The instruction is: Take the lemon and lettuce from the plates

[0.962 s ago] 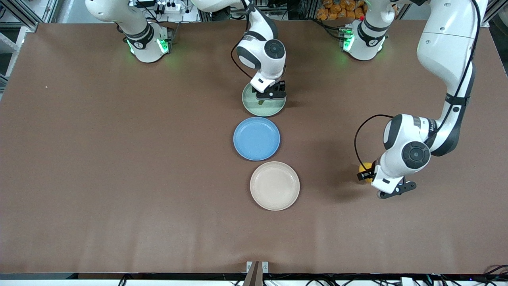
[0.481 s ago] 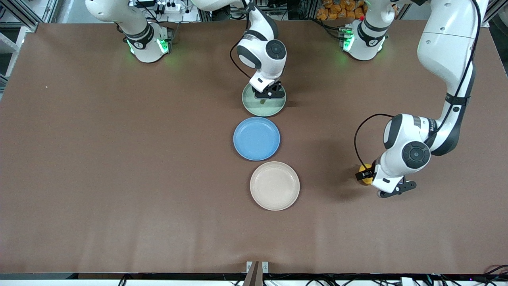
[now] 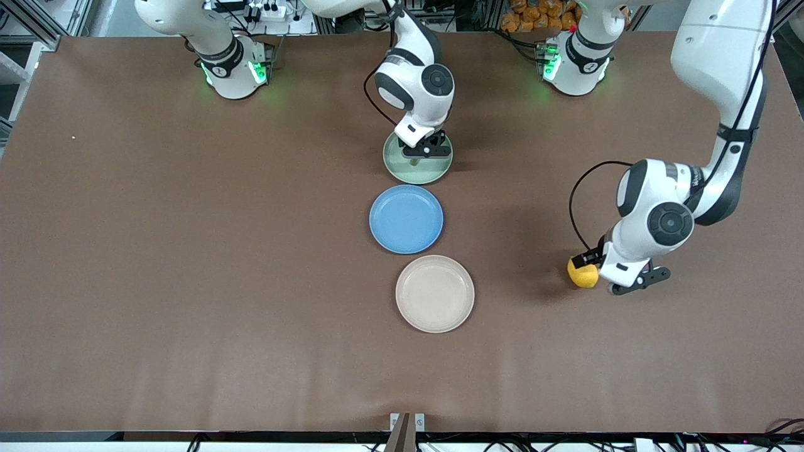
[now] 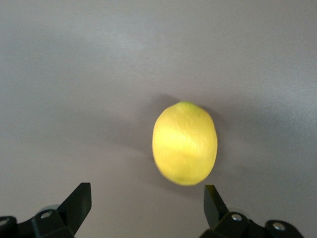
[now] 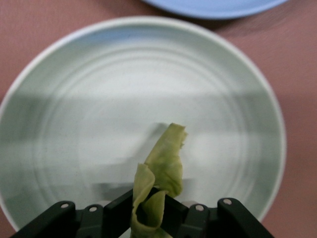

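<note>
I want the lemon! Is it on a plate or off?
Off. The lemon lies on the bare table, under the open left gripper.

Brown table (image 3: pixel 157 282), metal framing (image 3: pixel 38 19) at its edge.

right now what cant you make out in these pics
- Front view: the lettuce on the pale green plate is almost wholly hidden under the right tool.
- Right wrist view: the blue plate is cut off by the frame edge.
- Left wrist view: only the open left tool fingertips show; the lemon is clear.
</note>
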You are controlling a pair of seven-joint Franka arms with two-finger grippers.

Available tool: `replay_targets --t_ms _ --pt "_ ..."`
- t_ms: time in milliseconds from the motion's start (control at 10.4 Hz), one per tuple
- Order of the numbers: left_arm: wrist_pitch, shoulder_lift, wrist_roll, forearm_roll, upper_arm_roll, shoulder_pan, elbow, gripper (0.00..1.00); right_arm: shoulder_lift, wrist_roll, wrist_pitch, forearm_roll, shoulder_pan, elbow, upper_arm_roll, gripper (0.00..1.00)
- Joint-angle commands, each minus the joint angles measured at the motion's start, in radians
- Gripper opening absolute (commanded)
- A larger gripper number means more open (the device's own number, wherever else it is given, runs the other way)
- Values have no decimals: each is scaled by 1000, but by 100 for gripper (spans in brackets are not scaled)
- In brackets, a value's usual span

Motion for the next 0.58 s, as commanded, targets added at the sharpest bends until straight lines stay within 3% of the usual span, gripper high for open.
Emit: replay_targets --t_ms 0,481 --pt "9 -121 2 13 -10 12 -106 100 -9 3 -164 6 -43 101 4 3" --pt "9 -359 2 -59 -13 11 -301 100 -95 -74 -253 12 -135 116 6 2"
